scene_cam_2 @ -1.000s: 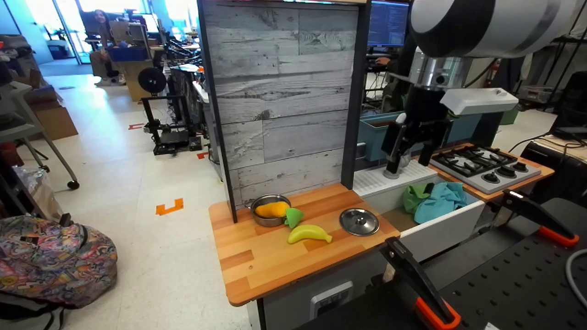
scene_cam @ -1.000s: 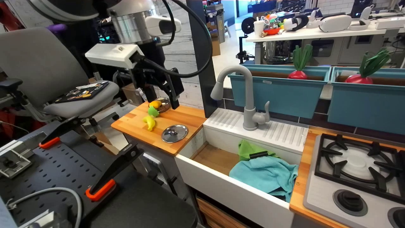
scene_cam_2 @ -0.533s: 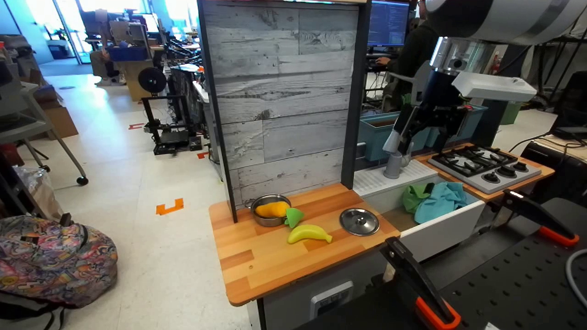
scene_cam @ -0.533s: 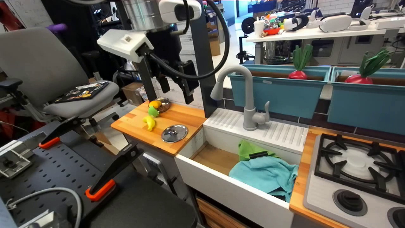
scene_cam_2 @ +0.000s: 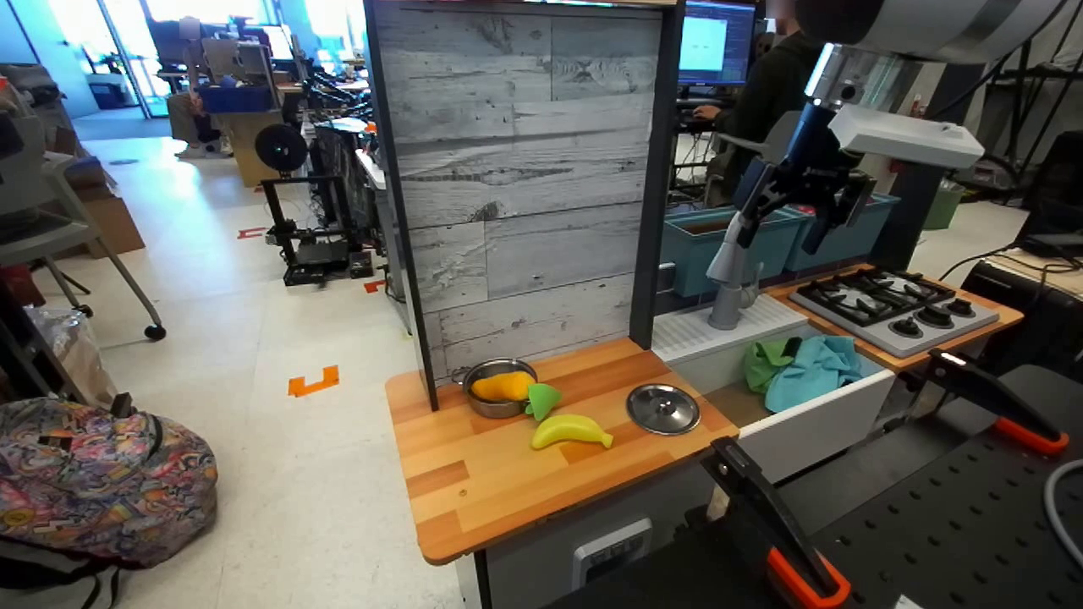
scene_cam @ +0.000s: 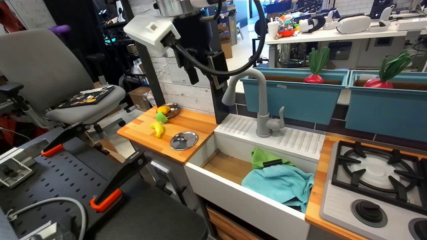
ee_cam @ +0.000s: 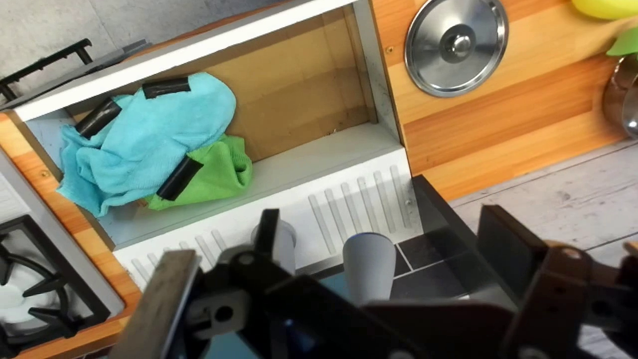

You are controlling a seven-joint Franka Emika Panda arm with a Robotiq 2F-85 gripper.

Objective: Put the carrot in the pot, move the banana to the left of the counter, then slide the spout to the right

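Rising and shifting right over the last second, the claw [scene_cam: 206, 82] hangs near the spout [scene_cam: 263, 98], jaws apart, nothing held; contact cannot be told. Judged: slide to the right comes next, not yet done. Spout's long axis stands upright; its arch bends leftward, nozzle [scene_cam: 228, 96] pointing down-left. Farther left, unmoved: carrot [scene_cam_2: 503, 386] inside the pot [scene_cam_2: 497, 410], banana [scene_cam_2: 569, 432] near it on the counter [scene_cam_2: 541, 486]; those steps look finished.

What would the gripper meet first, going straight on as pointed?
The gripper would likely meet the spout first: in the wrist view it appears between the open fingers. Depth is unclear.
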